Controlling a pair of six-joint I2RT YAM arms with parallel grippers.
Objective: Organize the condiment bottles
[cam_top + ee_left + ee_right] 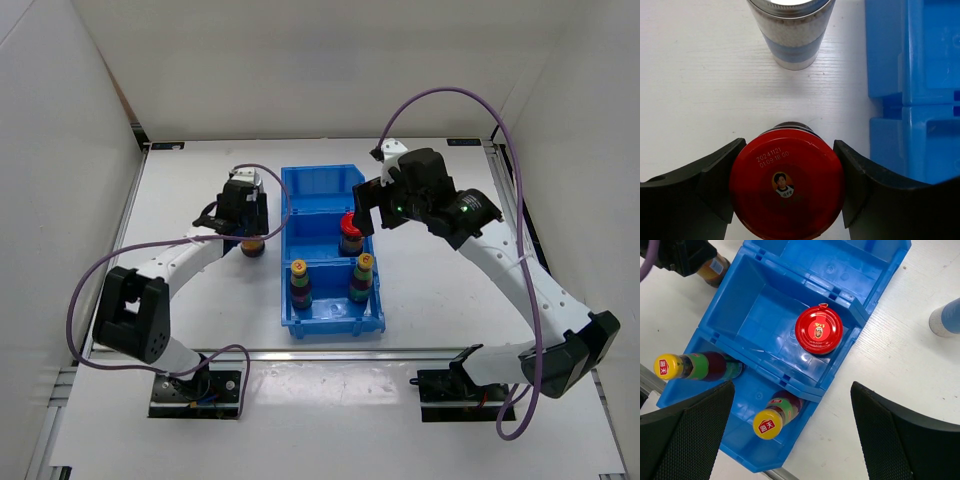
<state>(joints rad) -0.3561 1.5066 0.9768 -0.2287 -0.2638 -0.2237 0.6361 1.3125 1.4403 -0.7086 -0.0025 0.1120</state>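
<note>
Bottle with red cap (786, 175) sits clasped in left gripper (788, 192) beside bin (912, 75)

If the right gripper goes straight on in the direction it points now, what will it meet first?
Probably the red-capped bottle standing in the middle compartment of the blue bin: it sits in line between the open fingers of the right gripper. Depth is unclear, so the divider might come first.

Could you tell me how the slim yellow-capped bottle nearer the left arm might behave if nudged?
The slim yellow-capped bottle with the green-red label stands upright, tall and narrow, so it would probably tip rather than slide. The walls of the blue plastic bin surround it and would likely catch it. Its round body suggests it could roll if laid down.
</note>
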